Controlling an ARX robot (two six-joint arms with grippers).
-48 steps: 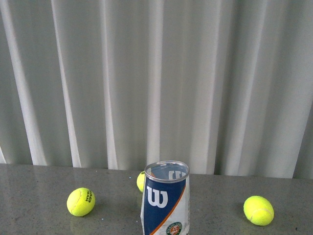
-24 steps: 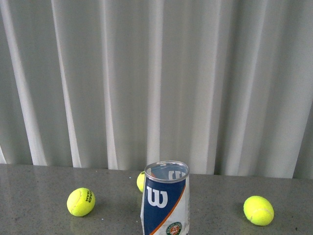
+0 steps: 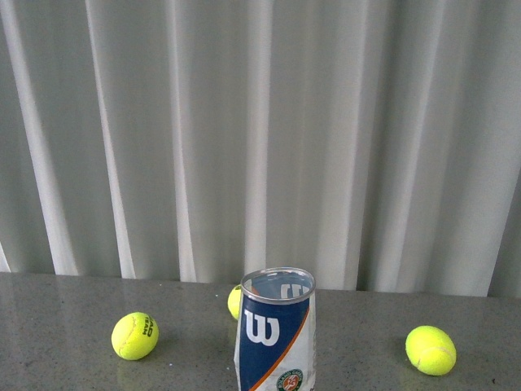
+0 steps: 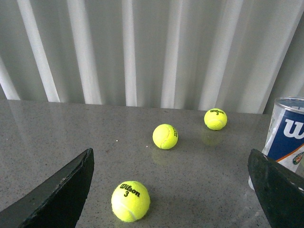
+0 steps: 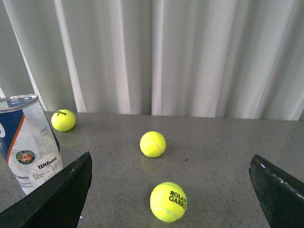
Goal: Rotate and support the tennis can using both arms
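Tennis can, front view: tennis can [image 3: 275, 334] stands upright on the grey surface [image 3: 65, 366], long axis vertical, open metal rim up; no arm visible.
Left wrist view: left gripper [image 4: 171, 190] spread wide, empty; can near one finger.
Right wrist view: right gripper [image 5: 171, 190] spread wide, empty; can upright beside one finger.

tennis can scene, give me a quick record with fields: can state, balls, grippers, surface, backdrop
can: tennis can upright on the table, open top, blue-and-white Wilson label, no balls seen inside
contact: neither gripper touches the can
balls: three in front view, left ball, right ball, one partly hidden behind the can; each wrist view also shows three
left gripper: open, empty
right gripper: open, empty
surface: grey speckled table
backdrop: pale pleated curtain
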